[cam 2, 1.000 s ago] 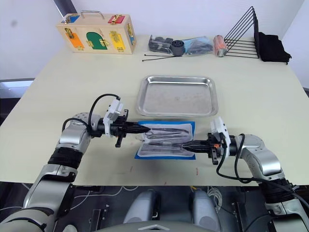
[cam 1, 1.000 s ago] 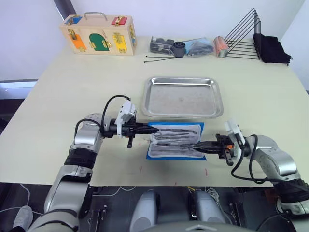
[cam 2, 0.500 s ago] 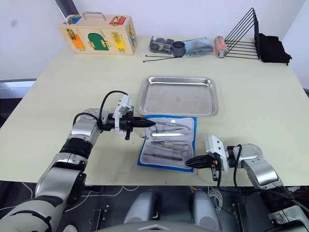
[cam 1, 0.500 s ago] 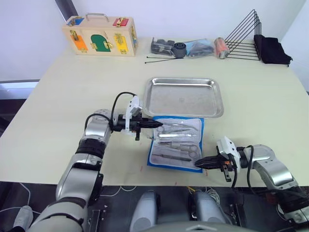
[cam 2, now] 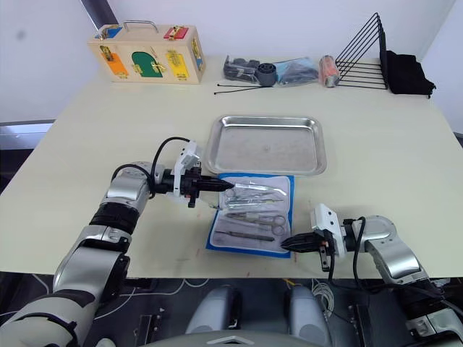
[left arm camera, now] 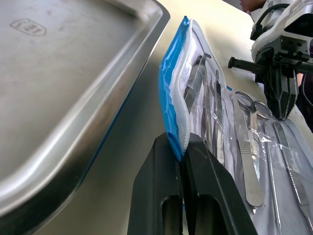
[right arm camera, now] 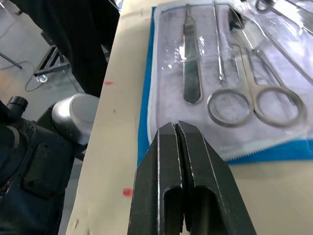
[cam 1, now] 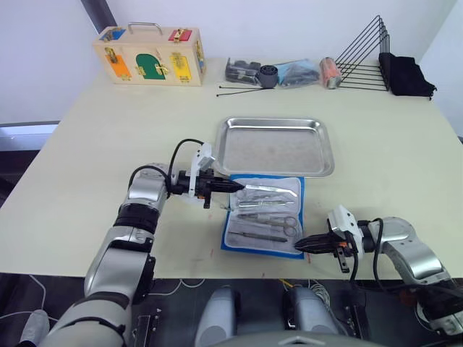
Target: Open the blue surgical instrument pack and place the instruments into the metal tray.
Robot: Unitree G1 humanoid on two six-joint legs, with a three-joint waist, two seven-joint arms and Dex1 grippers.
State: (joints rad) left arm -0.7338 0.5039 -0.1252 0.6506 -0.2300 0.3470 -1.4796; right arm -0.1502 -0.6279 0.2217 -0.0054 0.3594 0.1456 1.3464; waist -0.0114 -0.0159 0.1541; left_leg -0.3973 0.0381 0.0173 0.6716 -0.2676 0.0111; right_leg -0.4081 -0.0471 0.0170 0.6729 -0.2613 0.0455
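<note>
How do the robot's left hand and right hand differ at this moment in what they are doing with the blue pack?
The left hand is shut on an edge of the blue pack, on the side near the metal tray, and lifts that edge off the table. The right hand is shut, its tips on the pack's near right corner. The left hand points toward the robot's right, the right hand toward its left. Both sit low over the table.
</note>
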